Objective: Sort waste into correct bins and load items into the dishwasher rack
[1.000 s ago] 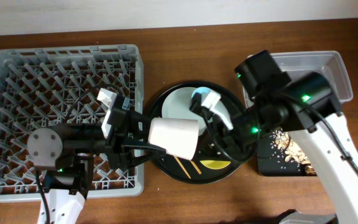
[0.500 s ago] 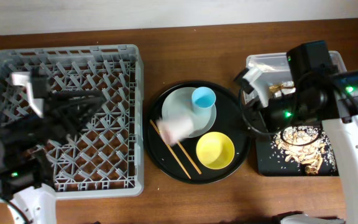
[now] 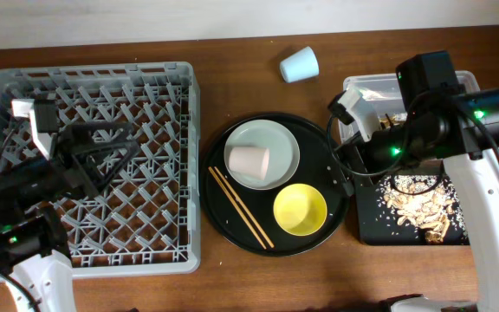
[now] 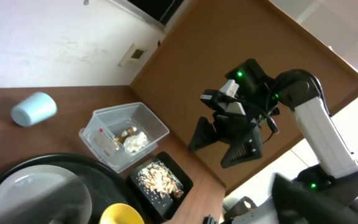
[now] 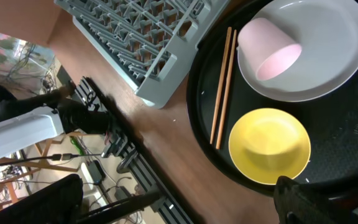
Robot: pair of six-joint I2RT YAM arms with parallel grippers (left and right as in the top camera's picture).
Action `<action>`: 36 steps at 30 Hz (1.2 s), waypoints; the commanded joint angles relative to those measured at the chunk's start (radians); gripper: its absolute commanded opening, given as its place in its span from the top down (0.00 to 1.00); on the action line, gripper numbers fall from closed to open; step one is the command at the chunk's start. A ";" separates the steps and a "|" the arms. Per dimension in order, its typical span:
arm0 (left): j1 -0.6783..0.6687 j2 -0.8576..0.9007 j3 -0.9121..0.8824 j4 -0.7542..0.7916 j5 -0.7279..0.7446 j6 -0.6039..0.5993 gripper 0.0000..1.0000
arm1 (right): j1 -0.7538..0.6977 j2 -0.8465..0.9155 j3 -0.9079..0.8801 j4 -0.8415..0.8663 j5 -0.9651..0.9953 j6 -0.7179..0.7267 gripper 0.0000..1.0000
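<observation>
The grey dishwasher rack (image 3: 158, 95) fills the left side, and my left gripper (image 3: 115, 156) hovers above it, open and empty. On the round black tray the pink cup (image 3: 252, 161) lies on its side on the white plate (image 3: 275, 139), with the yellow bowl (image 3: 300, 209) and the chopsticks (image 3: 241, 206) beside it. The light-blue cup (image 3: 300, 64) lies on the bare table at the back. My right gripper (image 3: 346, 165) is open at the tray's right edge. Tissue and wrapper lie in the clear tub (image 3: 466, 87), and food scraps in the black tray (image 3: 457, 238). In the right wrist view, wide-apart fingers (image 5: 316, 202) frame the bowl (image 5: 269, 146) and pink cup (image 5: 269, 45).
The round black tray (image 3: 319, 143) sits between the rack and the bins. The right arm (image 4: 247, 112) stands above the tub (image 4: 124, 140) in the left wrist view. The table's back edge runs close behind the rack's corner (image 5: 148, 93).
Both arms have drawn back from over the round tray, the left over the rack, the right toward the bins. The light-blue cup has left the plate for the table; both grippers opened.
</observation>
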 commanded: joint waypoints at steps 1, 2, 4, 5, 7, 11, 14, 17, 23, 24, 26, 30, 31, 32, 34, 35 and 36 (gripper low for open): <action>-0.022 0.002 0.017 0.000 0.013 0.010 0.01 | -0.002 0.006 -0.015 0.070 0.029 0.121 0.04; -0.025 0.002 0.015 0.000 0.013 0.010 0.01 | -0.001 0.006 -0.041 0.132 0.035 0.194 0.05; -0.025 0.002 -0.004 0.000 0.013 0.018 0.01 | 0.002 0.006 -0.154 0.275 0.034 0.337 0.07; -0.025 0.002 -0.025 0.000 0.013 0.029 0.01 | 0.018 0.006 -0.264 0.397 0.027 0.402 0.08; -0.025 0.003 -0.082 0.000 0.011 0.066 0.01 | 0.073 0.006 -0.469 0.689 -0.061 0.430 0.18; -0.025 0.003 -0.156 0.000 -0.008 0.108 0.01 | 0.208 0.018 -0.753 1.220 0.072 0.774 0.25; -0.025 0.003 -0.188 0.000 -0.011 0.131 0.01 | 0.323 0.081 -0.843 1.419 0.269 0.927 0.27; -0.025 0.003 -0.190 0.000 -0.010 0.137 0.01 | 0.380 0.164 -0.843 1.448 0.373 1.004 0.27; -0.025 0.003 -0.191 0.000 0.013 0.190 0.01 | 0.399 0.306 -0.843 1.589 0.370 1.010 0.33; -0.025 0.003 -0.192 0.000 0.013 0.199 0.01 | 0.399 0.314 -0.843 1.624 0.367 1.010 0.50; -0.025 0.003 -0.192 0.000 0.013 0.212 0.01 | 0.399 0.314 -0.843 1.675 0.367 1.006 0.78; -0.025 0.003 -0.192 0.000 0.013 0.213 0.01 | 0.399 0.314 -0.843 1.688 0.344 0.997 0.96; -0.025 0.003 -0.192 0.000 0.013 0.216 0.01 | 0.397 0.305 -0.843 1.709 0.286 0.954 0.96; -0.025 0.003 -0.192 0.000 0.013 0.216 0.01 | 0.391 0.284 -0.843 1.736 0.218 0.921 0.96; -0.025 0.003 -0.192 0.000 0.013 0.216 0.01 | 0.344 0.169 -0.840 1.773 0.030 0.912 0.96; -0.025 0.003 -0.192 0.000 0.013 0.215 0.01 | 0.299 0.088 -0.840 1.772 -0.082 0.912 0.96; -0.025 0.002 -0.192 0.000 0.013 0.214 0.00 | 0.251 0.008 -0.840 1.772 -0.196 0.912 0.96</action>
